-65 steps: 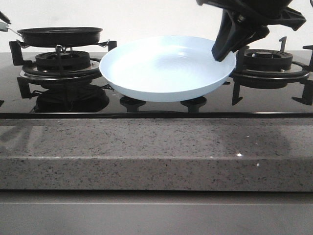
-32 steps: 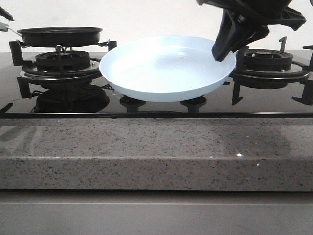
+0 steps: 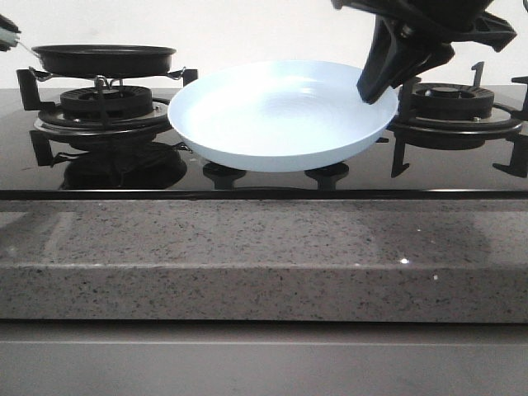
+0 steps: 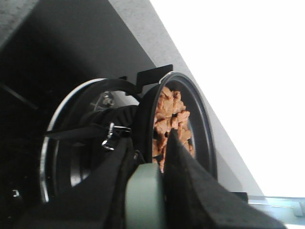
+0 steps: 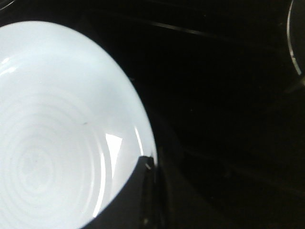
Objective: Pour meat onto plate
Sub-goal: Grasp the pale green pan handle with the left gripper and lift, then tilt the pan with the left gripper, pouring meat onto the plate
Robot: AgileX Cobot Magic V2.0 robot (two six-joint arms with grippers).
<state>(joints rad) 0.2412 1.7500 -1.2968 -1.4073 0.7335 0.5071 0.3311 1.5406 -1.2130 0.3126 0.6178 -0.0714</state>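
Observation:
The plate [image 3: 280, 115], pale blue-white and glossy, is tilted toward me between the two burners. My right gripper [image 3: 375, 87] is shut on its right rim. In the right wrist view the plate [image 5: 57, 124] is bare, with the right gripper [image 5: 150, 164] pinching its edge. The black frying pan [image 3: 103, 59] rests on the left burner. Light-brown chunks of meat [image 4: 171, 119] lie heaped inside it. My left gripper [image 4: 152, 157] is shut on the pan's green handle [image 4: 145, 195]. From the front only a bit of the handle [image 3: 7, 37] shows, at the left edge.
The left burner grate [image 3: 106, 103] sits under the pan and the right burner grate [image 3: 454, 103] behind my right arm. Two knobs [image 3: 224, 173] are partly hidden below the plate. A speckled stone counter edge [image 3: 264, 256] runs along the front.
The pan has shifted very slightly to the right on the left burner and its handle end has moved up. The plate and right gripper have stayed still.

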